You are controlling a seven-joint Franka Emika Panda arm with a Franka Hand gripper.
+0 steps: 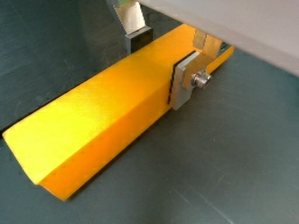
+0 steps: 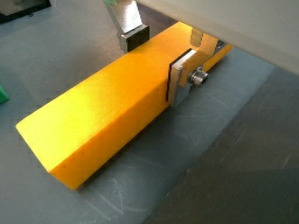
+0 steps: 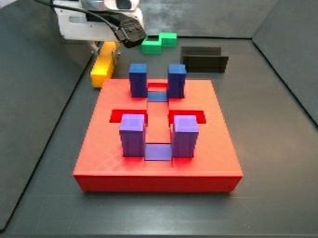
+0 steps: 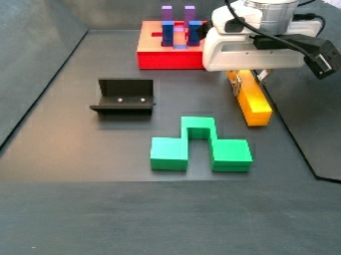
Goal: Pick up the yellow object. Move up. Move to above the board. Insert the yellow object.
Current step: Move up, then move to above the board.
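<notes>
The gripper (image 1: 160, 61) is down at the middle of the yellow bar (image 1: 100, 109), its silver fingers (image 1: 184, 80) standing on either side of the bar's width; in both wrist views one plate lies flat against the bar's long side and the other finger (image 2: 129, 29) sits at the opposite edge, so the jaws pinch the bar. The bar lies flat on the dark floor (image 1: 222, 166); no gap shows beneath it. In a side view the gripper (image 3: 110, 46) hangs over the bar (image 3: 102, 65), which lies just beside the red board (image 3: 155, 153), near its back corner and apart from it. The board carries purple posts (image 3: 133, 137) at the front and blue posts (image 3: 139, 79) at the back. In a side view the bar (image 4: 250, 103) stretches from under the gripper (image 4: 241, 78) toward the green block (image 4: 196, 146), which lies near but apart, with the black fixture (image 4: 123, 98) further off across the floor and the board (image 4: 170, 52) behind.
</notes>
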